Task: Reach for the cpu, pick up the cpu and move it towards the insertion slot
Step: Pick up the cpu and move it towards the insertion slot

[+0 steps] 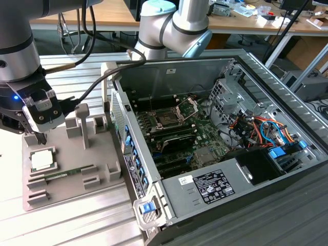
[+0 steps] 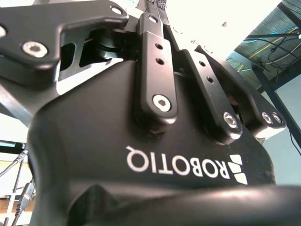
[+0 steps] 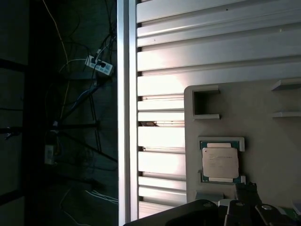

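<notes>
I see the claw [image 1: 40,137] hanging over the grey holder plate [image 1: 100,149], close to the plate's edge at the exterior view's left. The claw is clenched. I judge that it carries nothing, because the cpu [image 1: 42,160] lies flat in its small frame on the plate, not yet lifted. The cpu is just below the claw, so I judge the way to it is almost straight down. In the first wrist view the cpu [image 3: 220,162] is nearly square, with its sides parallel to the plate's edges, so no long axis decides the grip. The insertion slot [image 1: 166,119] is well apart, inside the open computer case [image 1: 169,77], toward the exterior view's right, and its 1 metal frame seems raised
</notes>
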Robot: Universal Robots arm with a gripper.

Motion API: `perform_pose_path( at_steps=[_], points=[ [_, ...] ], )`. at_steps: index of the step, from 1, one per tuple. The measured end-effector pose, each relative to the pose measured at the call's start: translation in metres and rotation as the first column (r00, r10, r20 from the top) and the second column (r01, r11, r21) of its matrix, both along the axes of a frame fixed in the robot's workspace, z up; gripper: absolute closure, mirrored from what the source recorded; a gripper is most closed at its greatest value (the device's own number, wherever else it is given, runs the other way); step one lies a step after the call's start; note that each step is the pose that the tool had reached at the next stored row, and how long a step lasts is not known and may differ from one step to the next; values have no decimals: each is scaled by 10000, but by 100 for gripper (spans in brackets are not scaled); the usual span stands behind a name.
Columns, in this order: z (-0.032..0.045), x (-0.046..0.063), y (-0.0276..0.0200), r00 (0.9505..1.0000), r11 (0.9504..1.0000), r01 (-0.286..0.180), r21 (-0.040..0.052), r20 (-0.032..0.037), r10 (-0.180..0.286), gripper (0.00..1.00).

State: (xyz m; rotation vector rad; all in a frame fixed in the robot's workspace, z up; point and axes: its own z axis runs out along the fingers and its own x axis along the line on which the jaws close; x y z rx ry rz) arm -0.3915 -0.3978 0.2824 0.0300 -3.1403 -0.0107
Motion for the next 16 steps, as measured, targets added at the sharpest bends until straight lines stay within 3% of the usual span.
perform_pose_path(
  at_steps=[16],
  points=[
    [-41, 0, 0, 10000, 10000, 0, 0, 0, 0, 90]
  ],
)
